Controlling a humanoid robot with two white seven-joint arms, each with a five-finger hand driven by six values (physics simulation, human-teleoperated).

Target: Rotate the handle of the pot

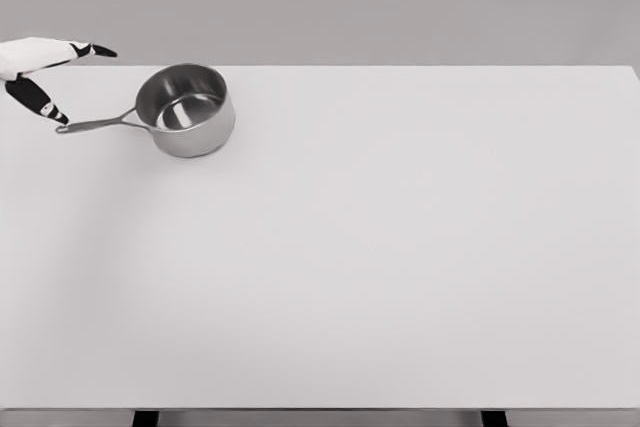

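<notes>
pot (186, 110) of bare steel sat upright and empty toward the far left of the table (400, 267), its long handle (98, 124) reaching out to the left of the bowl, away from everything else. left of the pot, right at the handle's tip, the left hand (45, 72) hung with fingers spread, one dark fingertip (58, 117) down beside or touching the handle's end, another stretched out above; it gripped nothing. the right hand was nowhere to be seen. to swing the handle well, i judged the finger should press sideways on the very tip, low and steady, so the pot turned on its base rather than slid across the table. no brand, label or lettering could be read on the pot or on anything around it.
</notes>
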